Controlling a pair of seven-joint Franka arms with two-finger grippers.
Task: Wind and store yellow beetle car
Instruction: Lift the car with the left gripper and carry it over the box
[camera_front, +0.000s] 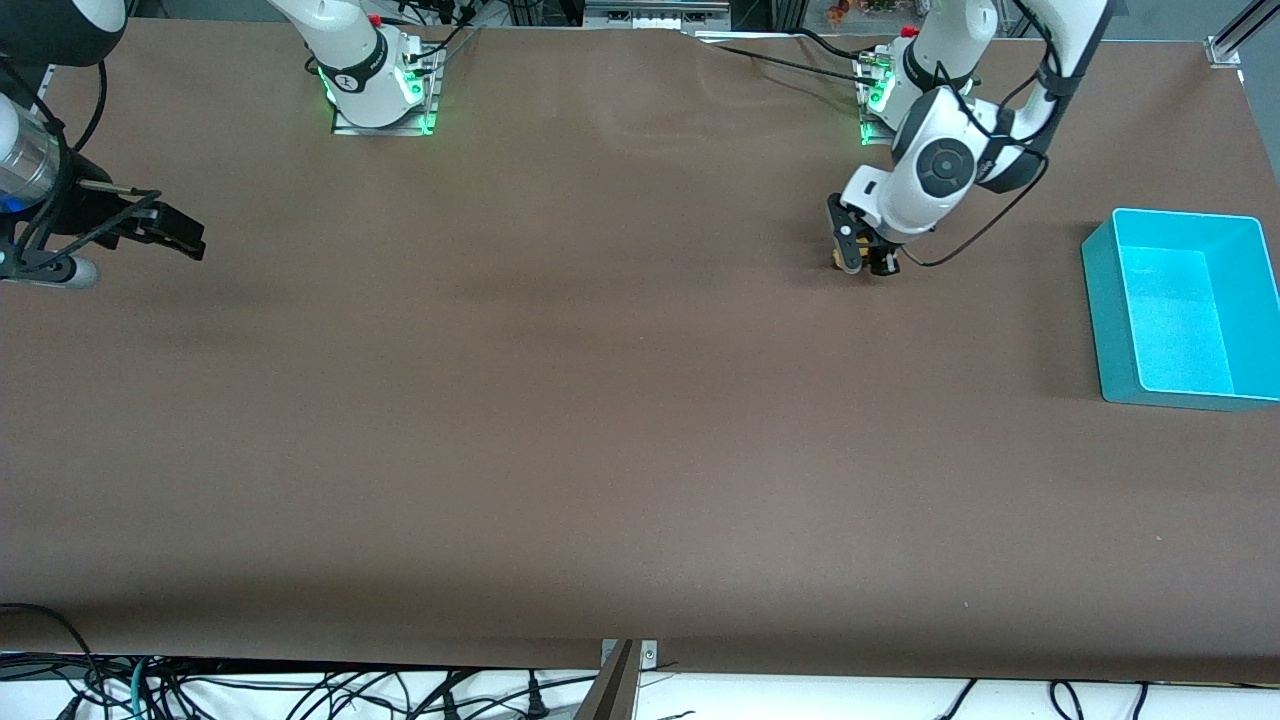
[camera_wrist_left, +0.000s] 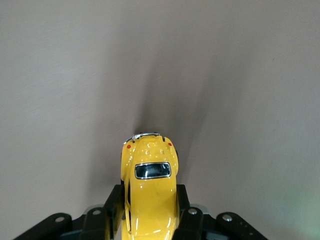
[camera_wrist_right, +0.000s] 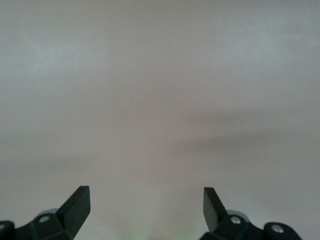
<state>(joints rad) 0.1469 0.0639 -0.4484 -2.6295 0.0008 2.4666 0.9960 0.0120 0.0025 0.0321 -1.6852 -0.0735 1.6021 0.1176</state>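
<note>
The teal bin (camera_front: 1180, 310) sits near the bench (camera_front: 600, 450) edge at the left arm's end, and toward the middle from it the left gripper (camera_front: 860, 262) pinches the car (camera_wrist_left: 149, 190) down at the bench, long axis pointing out from its jaws, while the right gripper (camera_front: 170, 232), jaws spread, waits well apart from the bin.

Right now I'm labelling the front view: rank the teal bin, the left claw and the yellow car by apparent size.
1. Teal bin, by far the largest.
2. Left claw, shut on the car, over the table.
3. Yellow beetle car, only a sliver showing between the claw's fingers.
</note>
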